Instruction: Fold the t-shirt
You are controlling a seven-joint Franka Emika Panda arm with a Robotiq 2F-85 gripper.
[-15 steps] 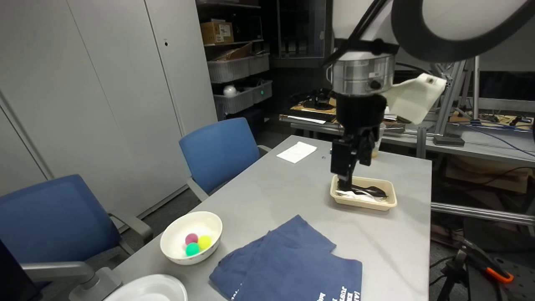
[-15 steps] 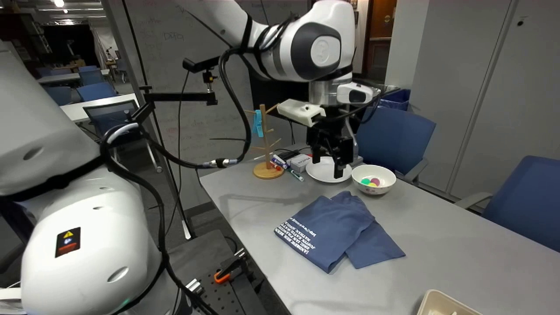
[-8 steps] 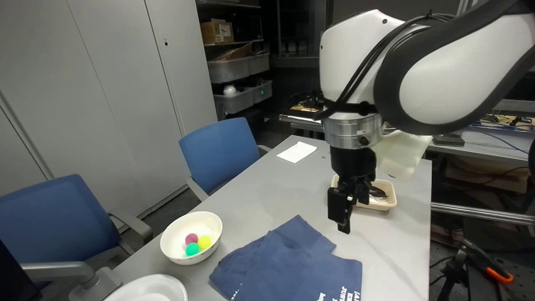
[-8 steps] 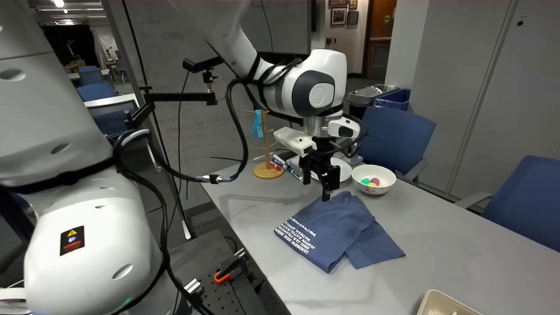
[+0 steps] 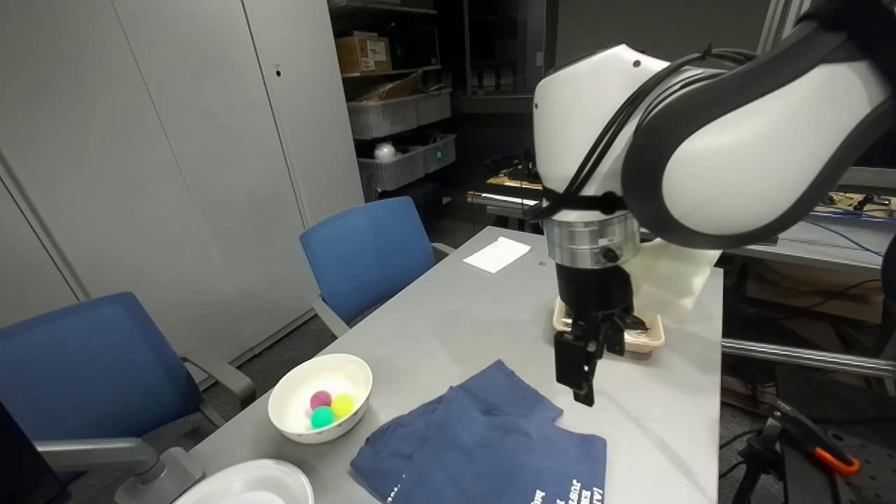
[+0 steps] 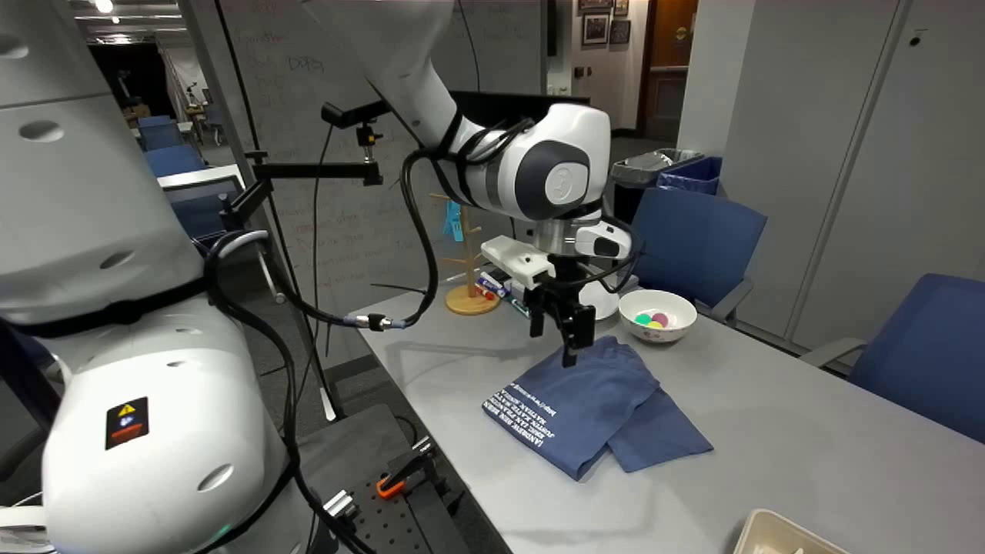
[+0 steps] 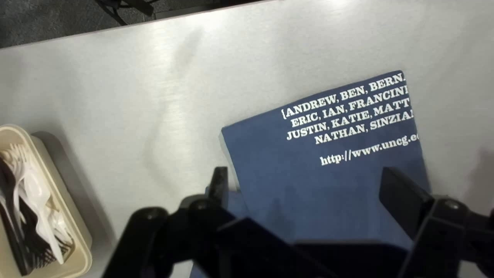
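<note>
Far off, in an exterior view, ceiling lights are glowing white; across the room, shelves are sitting in gloom; a faint shadow is crossing the desk; in the wrist view, pale glare is streaking its surface; the end effector is looking black and out of focus.

Three balls in white bowl
</note>
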